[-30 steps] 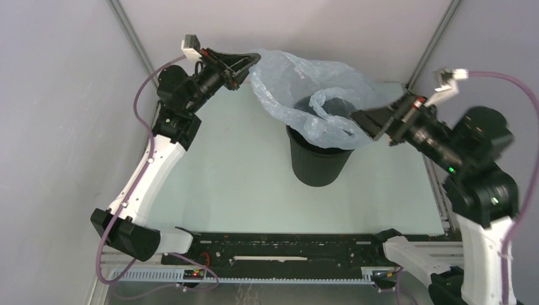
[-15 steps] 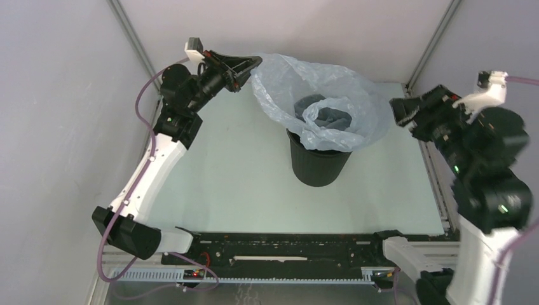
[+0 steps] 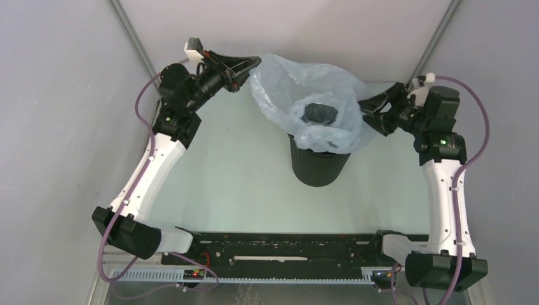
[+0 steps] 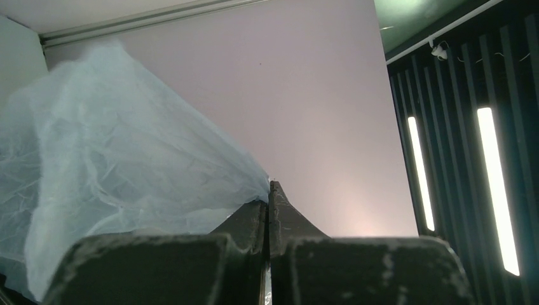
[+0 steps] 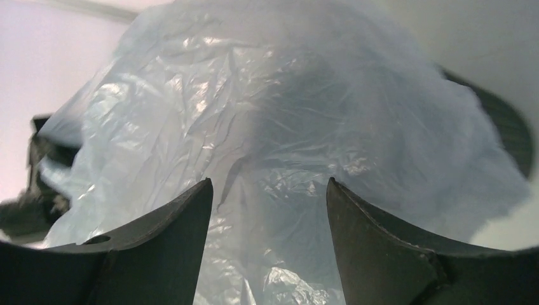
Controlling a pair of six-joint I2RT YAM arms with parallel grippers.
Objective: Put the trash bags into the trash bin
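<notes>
Top external view: I'm seeing the left end effector (image 3: 253, 61) clenched on an upper edge of the trash bag (image 3: 286, 86), holding that edge up at the far left of the trash bin (image 3: 318, 166). The bin is standing upright on the tabletop (image 3: 241, 171), toward the far middle. The pale, filmy bag is draping over the bin's mouth and covering the rim on the far and right sides. Its own opening is gaping upward, dark inside. The right end effector (image 3: 367, 113) is sitting just beside the bag's right flank, pointing left at it with its jaws apart.

Left wrist view: the left end effector (image 4: 269, 198) is pinching shut with the two fingertips meeting, and a tip of the bag (image 4: 114, 165) is caught right between them. The film is fanning out to the left in front of a plain pinkish wall (image 4: 318, 95).

Right wrist view: the right end effector (image 5: 267, 190) is released, with both fingers (image 5: 171, 229) well apart. Wrinkled bag film (image 5: 267, 108) is filling the gap and most of the picture. I cannot tell whether the fingers are touching the plastic. A dark arc of the bin's rim (image 5: 511, 136) is showing through at the right.
</notes>
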